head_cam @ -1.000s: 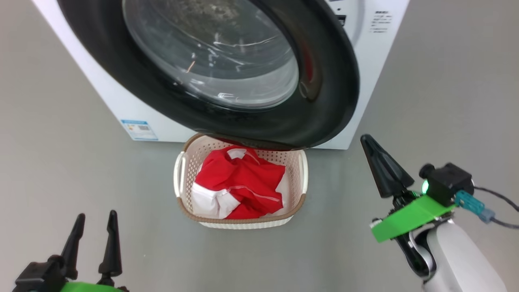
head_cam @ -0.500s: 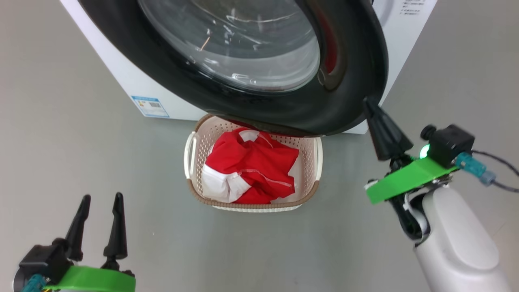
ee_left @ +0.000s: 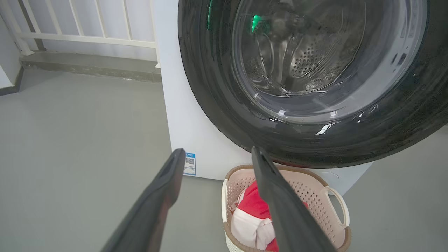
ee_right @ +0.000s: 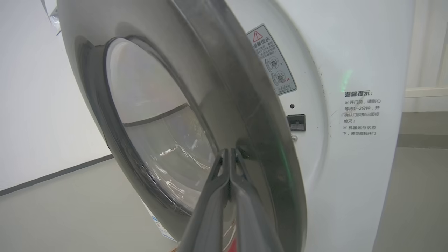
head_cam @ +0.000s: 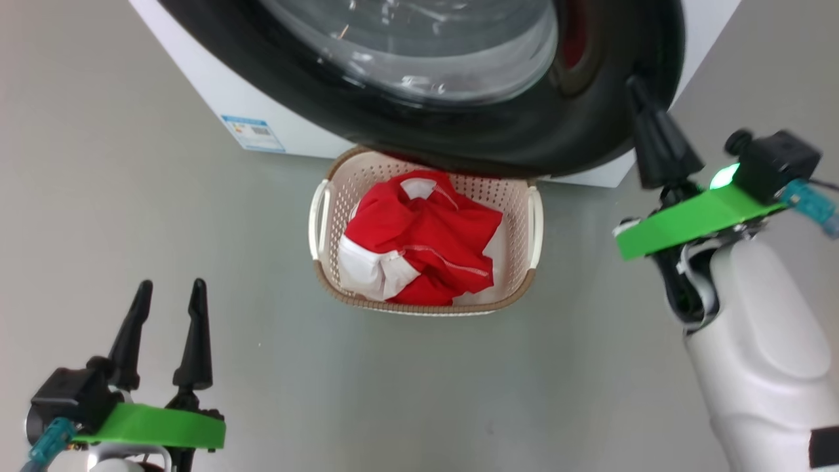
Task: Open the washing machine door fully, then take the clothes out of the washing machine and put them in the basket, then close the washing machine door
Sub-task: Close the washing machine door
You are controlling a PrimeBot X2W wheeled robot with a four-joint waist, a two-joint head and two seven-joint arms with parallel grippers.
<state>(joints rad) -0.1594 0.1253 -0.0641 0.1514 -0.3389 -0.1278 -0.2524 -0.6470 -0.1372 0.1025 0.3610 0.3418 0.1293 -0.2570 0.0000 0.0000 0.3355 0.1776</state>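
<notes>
One heap of red-and-white clothes (head_cam: 426, 242) lies inside the basket (head_cam: 419, 308). The basket stands on the grey floor (head_cam: 196, 216) just before the front of the white washing machine (head_cam: 216, 105), with its far rim under the lower edge of the washing machine door (head_cam: 590, 131). The door stands partly swung out from the machine. The right end effector (head_cam: 634, 84) has its fingers pressed flat together and holds nothing. Its tip is at the right edge of the door's glossy black ring; contact looks likely but is not certain. The left end effector (head_cam: 171, 285) hangs over the floor's near left area, fingers spread wide and empty, well apart from the basket.
</notes>
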